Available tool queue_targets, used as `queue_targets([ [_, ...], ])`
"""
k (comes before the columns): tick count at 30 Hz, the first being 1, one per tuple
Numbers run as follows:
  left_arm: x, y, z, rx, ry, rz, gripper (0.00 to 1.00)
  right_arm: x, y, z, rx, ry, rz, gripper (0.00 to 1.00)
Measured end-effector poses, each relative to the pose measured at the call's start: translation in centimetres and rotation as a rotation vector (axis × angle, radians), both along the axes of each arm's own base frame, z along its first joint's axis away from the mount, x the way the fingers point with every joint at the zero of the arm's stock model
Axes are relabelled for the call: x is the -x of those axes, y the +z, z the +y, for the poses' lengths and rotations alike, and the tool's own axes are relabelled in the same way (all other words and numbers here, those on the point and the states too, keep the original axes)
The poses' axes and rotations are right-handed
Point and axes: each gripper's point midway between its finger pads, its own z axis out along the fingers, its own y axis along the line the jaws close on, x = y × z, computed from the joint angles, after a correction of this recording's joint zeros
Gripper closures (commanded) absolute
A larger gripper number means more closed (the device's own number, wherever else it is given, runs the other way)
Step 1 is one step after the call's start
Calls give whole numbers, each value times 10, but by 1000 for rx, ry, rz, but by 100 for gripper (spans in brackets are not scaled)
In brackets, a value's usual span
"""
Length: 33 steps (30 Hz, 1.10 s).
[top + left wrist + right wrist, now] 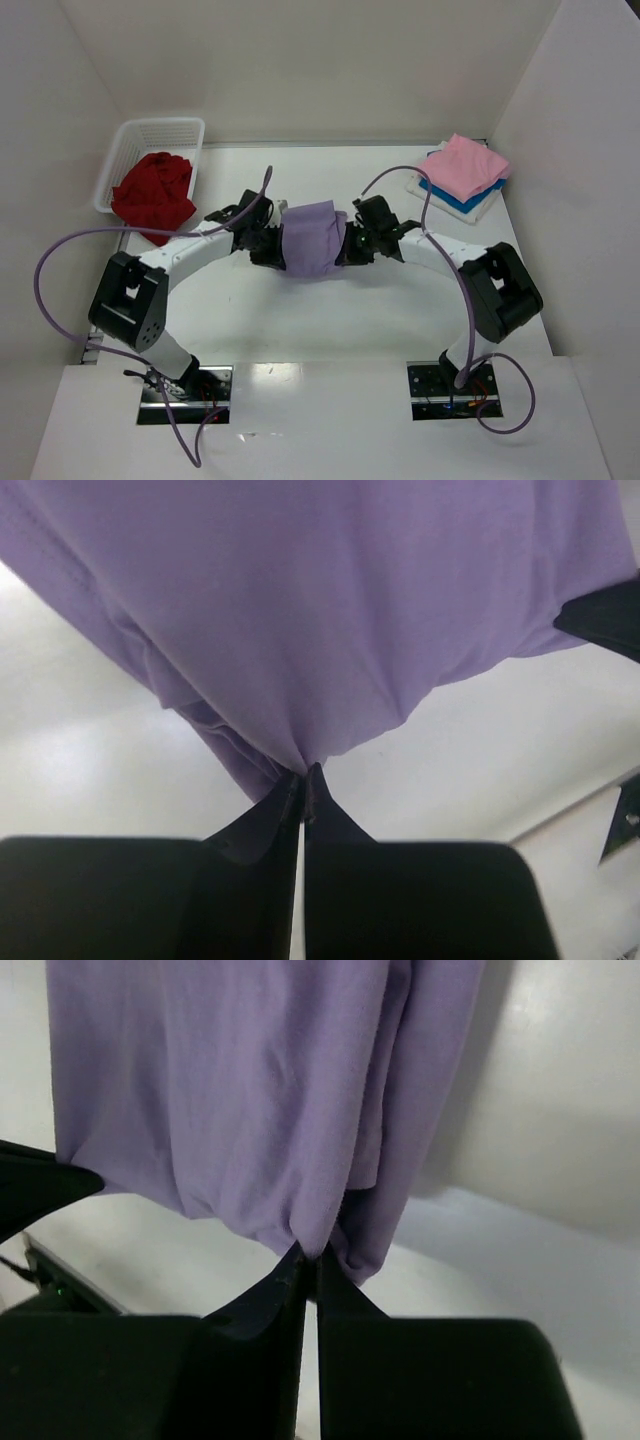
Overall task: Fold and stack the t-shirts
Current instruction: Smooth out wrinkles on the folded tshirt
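At the far left, the red shirt (153, 195) is lying in a bunch. It is spilling out of the white basket (128, 148) onto the table (330, 320). I think it is waiting for its turn.

Next, the left gripper (268, 244) is pinching the left side of the purple shirt (312, 238). Its fingers (265, 820) are squeezed tight together, and a bit of purple cloth is caught right at the tips.

The purple shirt is hanging in the middle of the table, right between the two grippers. It is looking like a short, thick band, so it is probably partly folded. It seems to be lifted a little off the table.

Then the right gripper (350, 246) is pinching the right side of the shirt in the same way. Its fingers (275, 1295) are closed on the cloth too. I think both arms are holding on so the shirt is not flopping open.

At the far right, the pink shirt (465, 165) is lying folded on top of the blue shirt (452, 199), well apart from the grippers. That is the stack, so the purple shirt is probably going there.
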Motion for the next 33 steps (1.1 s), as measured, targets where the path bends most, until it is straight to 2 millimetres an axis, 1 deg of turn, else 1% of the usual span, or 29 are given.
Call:
queue_targets([
  [1, 9, 3, 0, -5, 0, 12, 94, 8, 1, 1, -2, 7, 6, 82],
  [2, 17, 6, -1, -10, -5, 19, 91, 15, 2, 2, -3, 9, 16, 75],
  [3, 22, 9, 0, -14, -9, 23, 84, 20, 3, 1, -2, 7, 25, 67],
  [4, 27, 12, 1, -17, -9, 27, 80, 25, 4, -2, 4, 6, 34, 54],
  [5, 29, 15, 3, -21, -1, 29, 72, 27, 5, -4, 13, 0, 39, 47],
  [6, 31, 17, 5, -26, 9, 30, 60, 27, 7, -7, 24, -5, 32, 38],
  [7, 32, 19, 8, -34, 20, 31, 52, 28, 9, -10, 36, -13, 28, 26],
  [8, 33, 20, 10, -41, 27, 31, 48, 28, 12, -13, 49, -19, 22, 22],
  [9, 35, 21, 13, -51, 35, 34, 34, 26, 15, -16, 60, -22, 11, 19],
  [10, 36, 23, 15, -61, 42, 34, 26, 23, 19, -19, 68, -31, 1, 13],
  [11, 36, 26, 17, -68, 45, 32, 21, 20, 24, -20, 67, -37, -12, 8],
  [13, 34, 35, 18, -69, 63, 22, 13, 9, 34, -24, 62, -54, -47, 8],
  [16, 27, 52, 18, -61, 82, -26, 9, -7, 47, -29, 52, -88, -98, 8],
  [19, 21, 66, 21, -58, 101, -81, 4, -24, 59, -29, 41, -105, -162, 8],
  [20, 18, 69, 21, -56, 107, -97, 1, -29, 62, -28, 34, -103, -181, 9],
  [22, 10, 73, 22, -52, 125, -127, 1, -42, 69, -22, 18, -94, -232, 9],
  [25, -3, 78, 22, -32, 146, -172, 1, -65, 75, -11, 8, -77, -291, 10],
  [26, -9, 79, 22, -25, 156, -191, 1, -73, 74, -7, 9, -69, -305, 10],
  [29, -22, 81, 25, -9, 191, -221, 1, -98, 69, 5, 12, -51, -331, 15],
  [31, -32, 79, 27, -3, 208, -235, 1, -107, 58, 9, 21, -41, -331, 18],
  [33, -43, 74, 31, -3, 230, -239, 1, -112, 45, 11, 37, -32, -318, 19],
])
